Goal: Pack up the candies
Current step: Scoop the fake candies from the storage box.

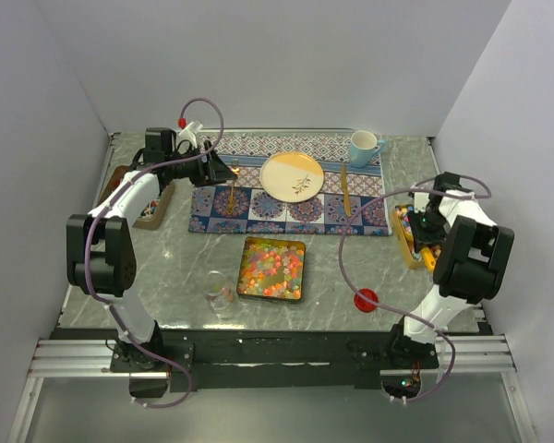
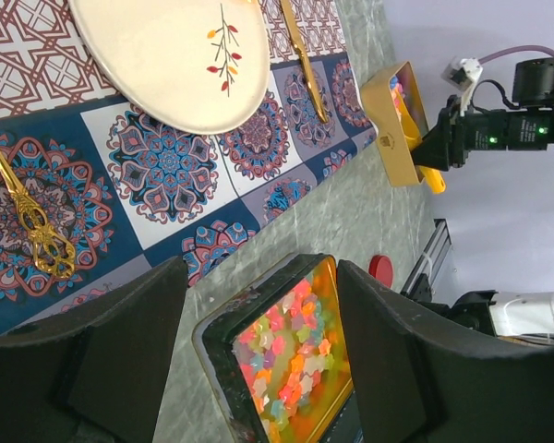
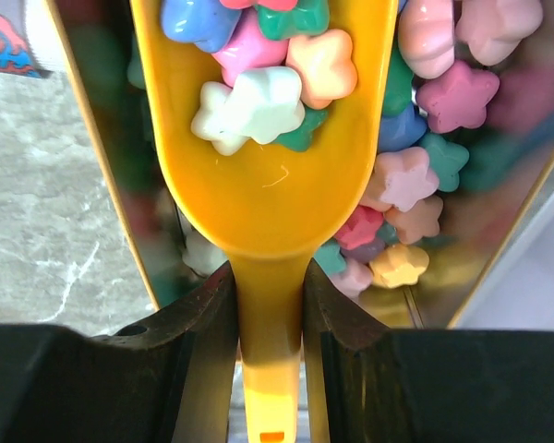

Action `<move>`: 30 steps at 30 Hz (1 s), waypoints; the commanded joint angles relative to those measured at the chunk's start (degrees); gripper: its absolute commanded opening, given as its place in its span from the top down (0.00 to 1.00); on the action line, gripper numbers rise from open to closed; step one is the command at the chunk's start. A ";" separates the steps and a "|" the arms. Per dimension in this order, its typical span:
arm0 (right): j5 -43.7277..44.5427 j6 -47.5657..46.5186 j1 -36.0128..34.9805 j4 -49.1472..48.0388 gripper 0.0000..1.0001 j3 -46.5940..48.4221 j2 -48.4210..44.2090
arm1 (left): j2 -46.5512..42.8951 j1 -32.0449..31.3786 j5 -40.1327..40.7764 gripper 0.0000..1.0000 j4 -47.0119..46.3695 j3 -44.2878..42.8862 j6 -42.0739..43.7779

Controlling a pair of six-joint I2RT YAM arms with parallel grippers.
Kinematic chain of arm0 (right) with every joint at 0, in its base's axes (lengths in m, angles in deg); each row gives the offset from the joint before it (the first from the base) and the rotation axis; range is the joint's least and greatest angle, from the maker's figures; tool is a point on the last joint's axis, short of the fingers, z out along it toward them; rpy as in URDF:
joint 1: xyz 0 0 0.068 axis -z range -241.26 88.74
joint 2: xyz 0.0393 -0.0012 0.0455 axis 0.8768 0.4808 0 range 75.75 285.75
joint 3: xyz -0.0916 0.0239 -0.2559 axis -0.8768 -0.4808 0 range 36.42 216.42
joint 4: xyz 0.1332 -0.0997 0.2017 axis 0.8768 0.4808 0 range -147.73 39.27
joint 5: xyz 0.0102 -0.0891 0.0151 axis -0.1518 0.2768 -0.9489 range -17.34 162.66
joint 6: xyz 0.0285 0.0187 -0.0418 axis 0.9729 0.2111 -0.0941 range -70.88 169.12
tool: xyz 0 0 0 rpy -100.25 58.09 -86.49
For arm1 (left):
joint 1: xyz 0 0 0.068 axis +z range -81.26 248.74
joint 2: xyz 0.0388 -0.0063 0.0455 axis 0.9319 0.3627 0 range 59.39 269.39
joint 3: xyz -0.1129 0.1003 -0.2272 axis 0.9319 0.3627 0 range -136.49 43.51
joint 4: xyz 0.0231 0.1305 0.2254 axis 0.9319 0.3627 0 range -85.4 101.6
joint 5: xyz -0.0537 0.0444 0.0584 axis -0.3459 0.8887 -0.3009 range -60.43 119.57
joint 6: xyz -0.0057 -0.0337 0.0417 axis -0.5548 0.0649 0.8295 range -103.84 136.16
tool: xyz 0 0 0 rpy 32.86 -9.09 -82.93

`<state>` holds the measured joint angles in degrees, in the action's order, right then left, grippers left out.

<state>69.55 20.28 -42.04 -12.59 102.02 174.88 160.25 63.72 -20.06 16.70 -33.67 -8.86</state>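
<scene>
Bottom centre, the left gripper (image 2: 258,295), jaws wide apart, frames a tray (image 2: 210,337) of candies (image 2: 295,355). A cream plate (image 2: 166,55) sits upper left.

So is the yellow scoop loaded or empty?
Loaded: the scoop holds several star-shaped candies in its bowl, handle clamped in the right gripper.

White tubular links and chunky black joint housings make up the left arm (image 1: 100,254) and the right arm (image 1: 475,258). A thin mauve cable (image 2: 510,53) trails each. The left gripper (image 2: 258,272) has broad matte-black fingers (image 2: 120,360).
</scene>
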 commanded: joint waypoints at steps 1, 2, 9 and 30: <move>-9.01 -0.87 2.75 -9.10 1.00 -7.32 0.89 | -0.58 -0.08 -0.12 0.29 0.47 -1.74 1.99; -9.97 -1.13 3.10 -9.81 1.00 -7.94 0.71 | -0.40 -0.17 -0.03 0.29 0.47 -1.74 1.90; -13.49 -0.08 6.00 -13.41 1.00 -10.06 -3.06 | 0.13 -0.70 0.32 0.29 2.32 -3.76 3.04; -1.90 1.51 7.14 -16.49 0.59 -14.18 -6.58 | 0.57 -3.77 2.52 0.28 3.55 -5.25 5.50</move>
<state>60.83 20.80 -35.24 -25.90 92.08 168.91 160.65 60.09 -18.03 20.52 -35.90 -5.34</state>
